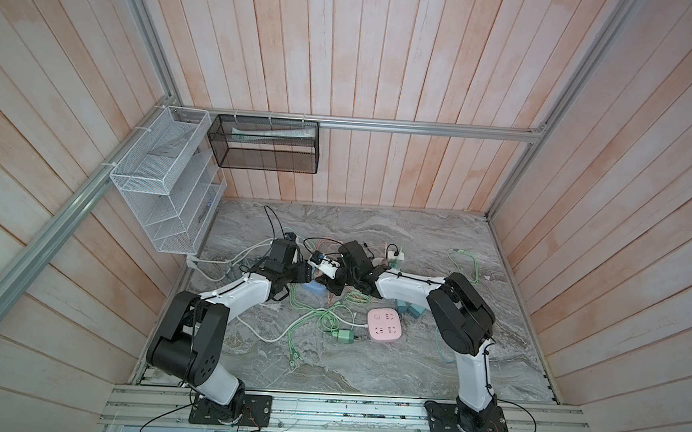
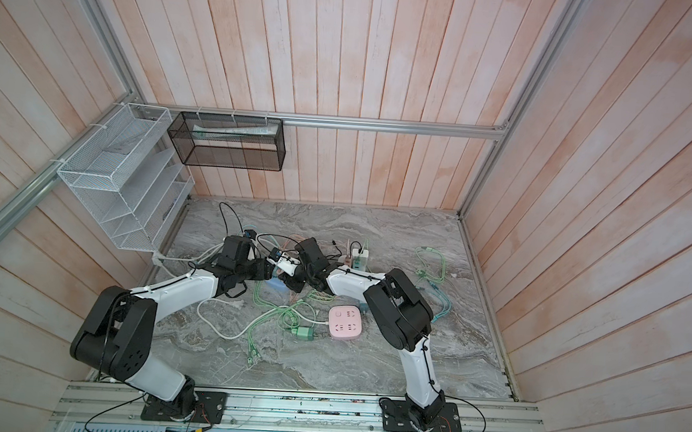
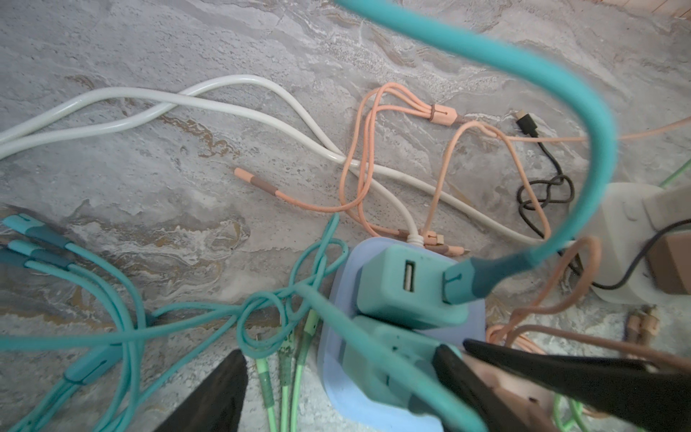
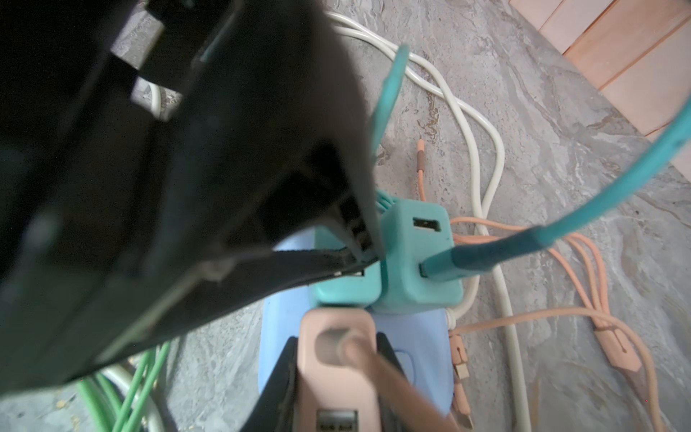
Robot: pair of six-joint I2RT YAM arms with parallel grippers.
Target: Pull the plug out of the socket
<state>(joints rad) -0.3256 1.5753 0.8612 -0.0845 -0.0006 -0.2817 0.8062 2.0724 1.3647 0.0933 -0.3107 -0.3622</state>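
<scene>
Roughly at the table's middle in both top views, the blue socket (image 1: 315,288) sits with the two arms meeting over it, the left gripper (image 1: 305,279) reaching in from 9 o'clock and the right gripper (image 4: 336,338) from 3 o'clock. In the right wrist view the right jaws are nearly closed, their black fingers (image 4: 280,381) pressed against both sides of the pink plug (image 4: 336,374), which stands seated in the socket's top with its brownish cable (image 4: 377,364) leaving its upper face. The left jaws stand mostly open and clasp nothing: in the left wrist view one finger (image 3: 220,392) hangs clear of the socket over green cables (image 3: 284,389), while the other lies on the nearer teal charger (image 4: 344,288). Just beside it a second teal charger (image 4: 418,276) carries a teal cable (image 4: 486,258). A pink power strip (image 1: 384,326) lies apart, at about 4 o'clock from the socket.
</scene>
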